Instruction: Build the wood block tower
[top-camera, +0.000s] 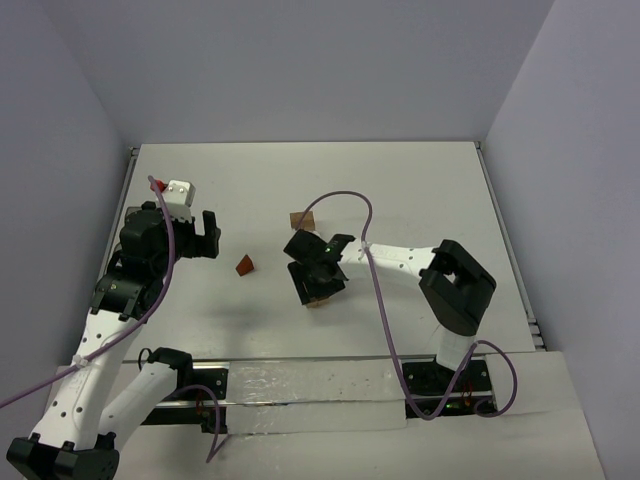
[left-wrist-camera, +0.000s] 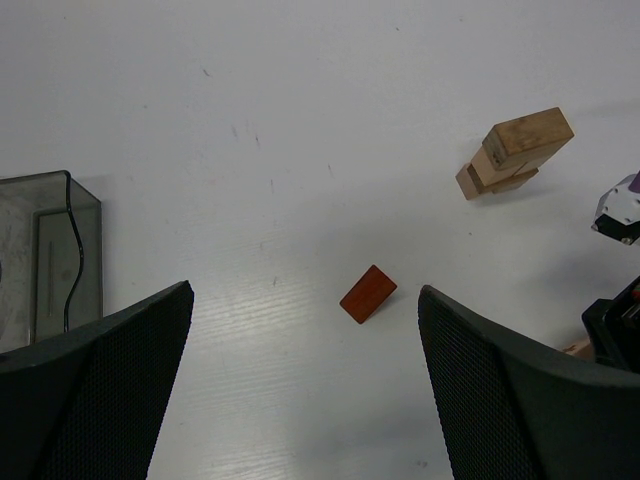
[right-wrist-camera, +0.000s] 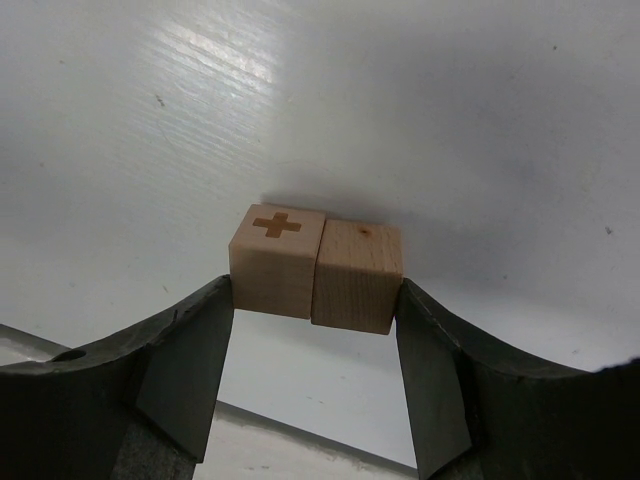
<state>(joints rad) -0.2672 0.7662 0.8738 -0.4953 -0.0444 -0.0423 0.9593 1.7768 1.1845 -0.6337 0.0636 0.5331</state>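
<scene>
The right tool (right-wrist-camera: 315, 300) pinches two cubes (right-wrist-camera: 275, 260) side by side, probably to carry both to the stack (left-wrist-camera: 515, 150). The left tool (left-wrist-camera: 305, 292) hangs wide above the wedge (left-wrist-camera: 368, 293).

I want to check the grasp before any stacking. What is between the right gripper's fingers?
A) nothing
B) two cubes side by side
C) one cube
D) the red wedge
B: in the right wrist view, the right gripper has its fingers against the outer faces of a cross-marked cube and a plain cube, which sit side by side and touch each other.
</scene>
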